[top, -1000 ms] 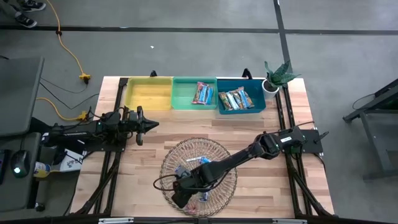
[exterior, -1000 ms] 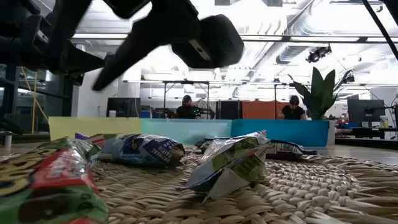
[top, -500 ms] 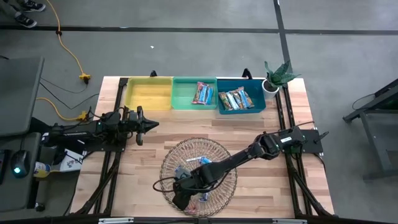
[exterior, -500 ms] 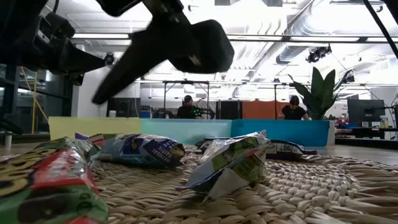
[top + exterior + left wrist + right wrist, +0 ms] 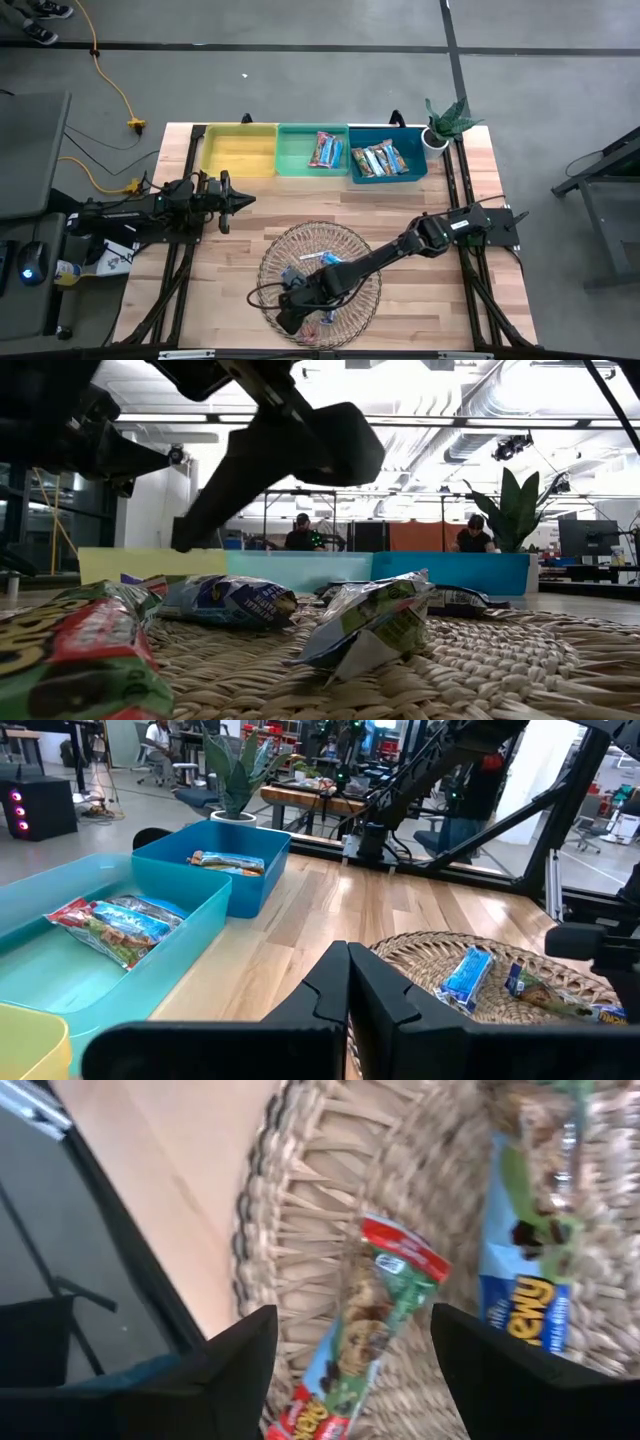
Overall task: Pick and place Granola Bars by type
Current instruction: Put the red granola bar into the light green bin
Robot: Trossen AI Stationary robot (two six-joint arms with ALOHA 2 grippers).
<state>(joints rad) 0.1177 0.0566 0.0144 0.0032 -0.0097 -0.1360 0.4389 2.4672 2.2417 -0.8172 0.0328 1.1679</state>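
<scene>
Bright ceiling lights glare in the low view; the right wrist view is motion-blurred.

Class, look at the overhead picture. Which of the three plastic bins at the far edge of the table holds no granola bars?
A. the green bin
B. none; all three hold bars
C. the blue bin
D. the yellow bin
D. The yellow bin shows only its bare floor, while the green bin holds red-and-blue wrapped bars and the blue bin holds several bars.
</scene>
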